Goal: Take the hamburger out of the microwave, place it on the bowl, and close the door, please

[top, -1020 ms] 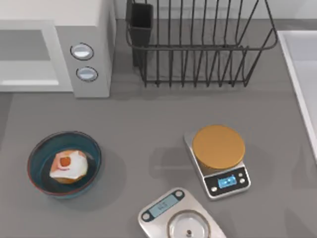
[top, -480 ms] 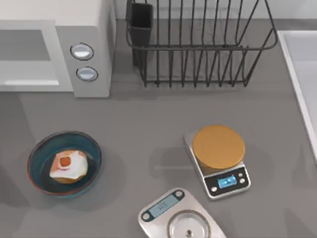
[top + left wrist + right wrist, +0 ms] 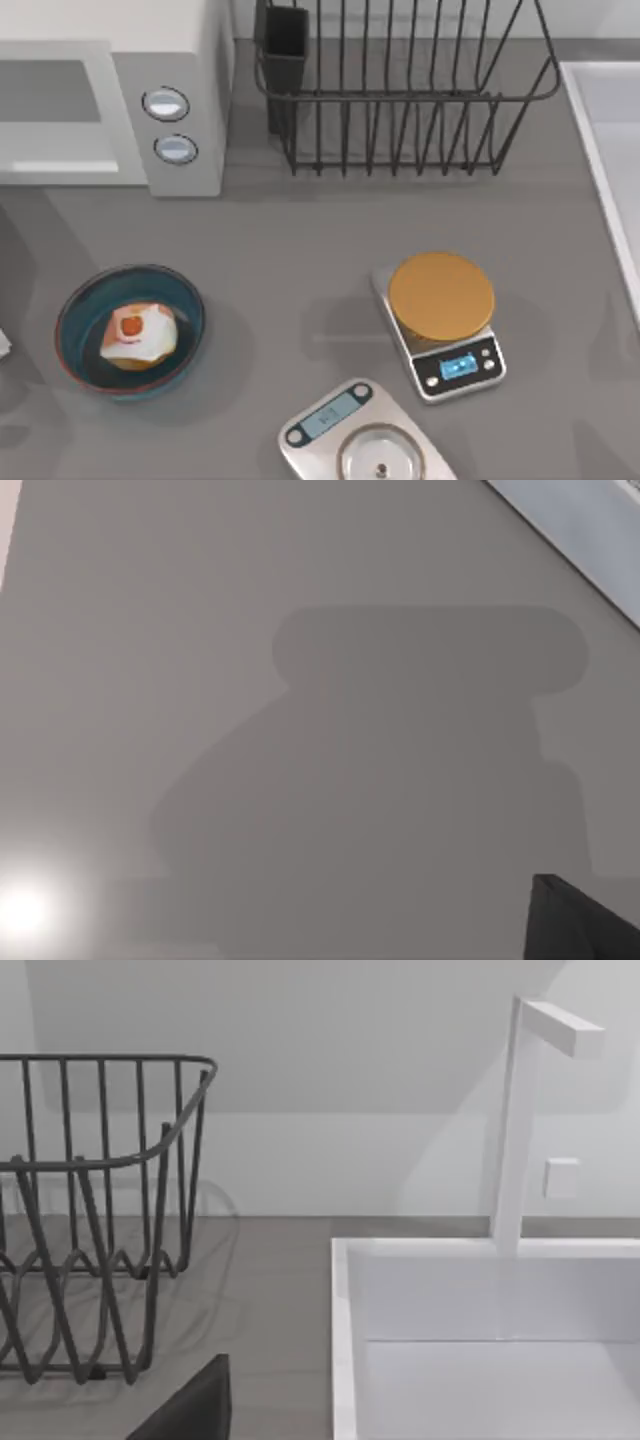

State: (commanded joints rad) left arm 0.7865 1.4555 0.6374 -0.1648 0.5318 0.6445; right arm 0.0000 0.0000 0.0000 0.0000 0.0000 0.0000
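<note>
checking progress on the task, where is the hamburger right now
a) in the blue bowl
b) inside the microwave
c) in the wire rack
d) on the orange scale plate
a: in the top view the hamburger sits inside the blue bowl at the table's left, in front of the microwave.

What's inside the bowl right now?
The hamburger sits inside the bowl, whitish bun with the orange-red patch facing up, roughly in the middle of the dark interior. The bowl floor under it is covered.
</note>
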